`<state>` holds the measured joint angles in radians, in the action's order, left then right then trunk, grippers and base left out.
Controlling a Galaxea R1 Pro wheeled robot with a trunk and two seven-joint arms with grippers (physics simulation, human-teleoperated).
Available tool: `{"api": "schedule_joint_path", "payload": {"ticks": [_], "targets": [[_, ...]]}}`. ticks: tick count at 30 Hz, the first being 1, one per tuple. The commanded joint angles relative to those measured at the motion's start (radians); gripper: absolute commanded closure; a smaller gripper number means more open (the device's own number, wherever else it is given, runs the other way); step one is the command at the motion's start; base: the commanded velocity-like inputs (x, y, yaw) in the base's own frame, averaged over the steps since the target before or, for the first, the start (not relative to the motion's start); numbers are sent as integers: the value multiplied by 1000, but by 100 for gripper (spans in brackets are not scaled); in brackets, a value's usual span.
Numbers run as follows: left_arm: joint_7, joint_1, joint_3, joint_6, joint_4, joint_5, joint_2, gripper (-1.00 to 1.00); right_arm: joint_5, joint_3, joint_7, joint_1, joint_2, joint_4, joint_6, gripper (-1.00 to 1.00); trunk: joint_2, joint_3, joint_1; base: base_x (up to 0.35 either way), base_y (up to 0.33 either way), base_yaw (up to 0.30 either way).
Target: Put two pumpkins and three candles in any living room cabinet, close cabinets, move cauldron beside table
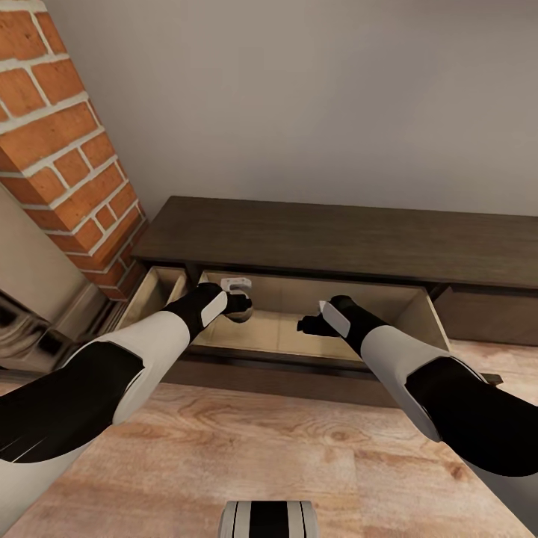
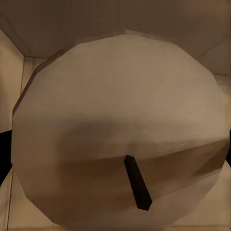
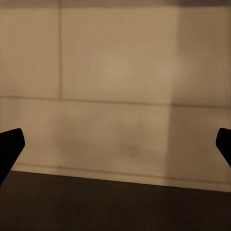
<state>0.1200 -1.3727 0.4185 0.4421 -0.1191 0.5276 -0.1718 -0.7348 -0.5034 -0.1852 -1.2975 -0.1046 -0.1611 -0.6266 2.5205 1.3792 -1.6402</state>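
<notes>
Head view looks down on the long, low, dark brown wooden cabinet [image 1: 329,235] against the wall, its wide drawer [image 1: 314,332] pulled out towards the robot, pale inside. The left gripper [image 1: 240,302] hangs over the drawer's left part with a short, stubby, whitish cylindrical candle [image 1: 237,285] between its jaws; in the left wrist view that candle [image 2: 120,130] looms close, dark wick showing, the drawer floor beyond it. So the candle sits directly above its target, and a plain release should likely drop it in. The right gripper [image 1: 308,324] hovers over the drawer's middle, jaws spread and empty, its dark fingertips [image 3: 10,147] wide apart against the bare drawer bottom.
</notes>
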Motion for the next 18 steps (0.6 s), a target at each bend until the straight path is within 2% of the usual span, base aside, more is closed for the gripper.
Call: {"api": "schedule_joint_path", "payload": {"ticks": [1, 10, 18], "targets": [[6, 0, 7, 5, -2, 8, 0, 100, -11, -6, -8, 0, 0, -2, -3, -100, 0, 1, 0, 0, 0, 0], [6, 0, 8, 6, 20, 8, 0, 100, -10, -3, -8, 0, 1, -5, 35, -100, 2, 32, -3, 0, 0, 0], [6, 0, 7, 7, 28, 8, 0, 100, -12, 3, -12, -7, 8, -30, 39, -100, 4, 59, -7, 0, 0, 0]]}}
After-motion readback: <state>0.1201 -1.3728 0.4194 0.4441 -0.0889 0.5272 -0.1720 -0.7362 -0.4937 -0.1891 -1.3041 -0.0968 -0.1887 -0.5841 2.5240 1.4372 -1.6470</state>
